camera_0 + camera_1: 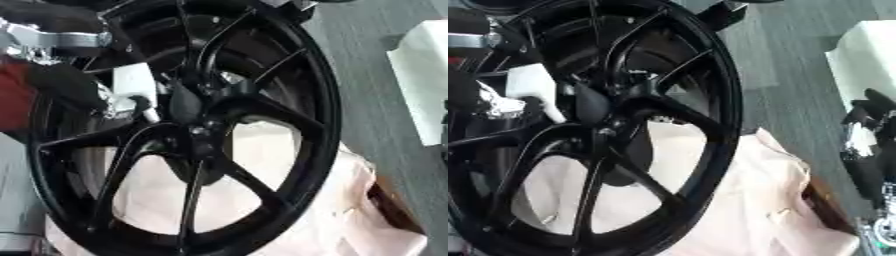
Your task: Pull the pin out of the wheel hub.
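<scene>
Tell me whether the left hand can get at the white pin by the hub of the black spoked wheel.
Probably yes: the left hand is already against the white pin near the hub of the black spoked wheel, with no spoke between them.

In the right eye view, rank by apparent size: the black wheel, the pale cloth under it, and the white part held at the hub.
1. Black wheel, filling most of the view.
2. Pale cloth, partly hidden behind the wheel.
3. White part, smallest, beside the left hand.
</scene>
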Tool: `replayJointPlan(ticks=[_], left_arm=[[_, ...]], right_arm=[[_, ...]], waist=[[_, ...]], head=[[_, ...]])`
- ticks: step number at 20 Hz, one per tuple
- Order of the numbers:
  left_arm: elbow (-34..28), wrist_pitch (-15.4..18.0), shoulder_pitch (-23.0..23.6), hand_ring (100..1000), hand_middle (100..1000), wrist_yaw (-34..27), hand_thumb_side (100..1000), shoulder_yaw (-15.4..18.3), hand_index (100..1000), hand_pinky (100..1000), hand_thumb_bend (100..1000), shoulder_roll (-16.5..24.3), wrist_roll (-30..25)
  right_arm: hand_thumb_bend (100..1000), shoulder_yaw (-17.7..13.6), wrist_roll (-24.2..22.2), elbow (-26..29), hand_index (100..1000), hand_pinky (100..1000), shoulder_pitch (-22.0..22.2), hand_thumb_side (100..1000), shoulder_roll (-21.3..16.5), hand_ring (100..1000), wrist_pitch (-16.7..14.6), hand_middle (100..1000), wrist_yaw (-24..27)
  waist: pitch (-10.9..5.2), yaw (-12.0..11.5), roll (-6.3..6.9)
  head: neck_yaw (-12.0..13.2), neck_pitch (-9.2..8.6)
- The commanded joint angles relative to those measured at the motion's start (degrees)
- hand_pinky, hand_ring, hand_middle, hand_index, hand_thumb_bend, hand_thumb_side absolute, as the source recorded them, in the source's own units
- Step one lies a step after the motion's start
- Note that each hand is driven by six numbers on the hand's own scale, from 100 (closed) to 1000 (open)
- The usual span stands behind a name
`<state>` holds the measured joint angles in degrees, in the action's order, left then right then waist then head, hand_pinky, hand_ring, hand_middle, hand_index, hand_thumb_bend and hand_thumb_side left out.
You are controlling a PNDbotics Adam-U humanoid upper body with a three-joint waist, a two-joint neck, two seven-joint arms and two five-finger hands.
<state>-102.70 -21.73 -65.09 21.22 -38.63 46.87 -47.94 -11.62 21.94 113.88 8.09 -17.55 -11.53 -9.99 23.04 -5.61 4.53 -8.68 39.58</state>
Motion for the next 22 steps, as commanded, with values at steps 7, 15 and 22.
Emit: replayJointPlan(ticks=[7, 15, 22], left_arm=[[1.2, -3.8, -1.4, 742, 583, 1.2, 516, 0.0, 762, 801, 243, 0.1, -4.0], [-0.8, -6.3, -1.5, 562, 416, -0.6, 250, 1.4, 582, 706, 121, 0.1, -3.2], [-3.9, -7.0, -0.3, 494, 310, -0.2, 201, 4.5, 465, 662, 100, 2.0, -1.6]], right_arm=[[100, -0.1, -0.1, 0.7, 843, 767, -0.1, 603, -0.4, 794, -0.1, 690, 0.4], [100, -0.2, -0.1, 0.7, 843, 768, -0.2, 602, -0.2, 796, 0.2, 691, 0.3], [100, -0.2, 0.3, 0.7, 844, 769, -0.2, 601, 0.0, 796, 0.3, 692, 0.3]], waist=[[-1.12, 0.0, -0.3], [-1.03, 0.1, -0.3], [-1.02, 0.0, -0.34]], head=[[0.4, -1.0], [0.3, -1.08], [0.1, -1.12]])
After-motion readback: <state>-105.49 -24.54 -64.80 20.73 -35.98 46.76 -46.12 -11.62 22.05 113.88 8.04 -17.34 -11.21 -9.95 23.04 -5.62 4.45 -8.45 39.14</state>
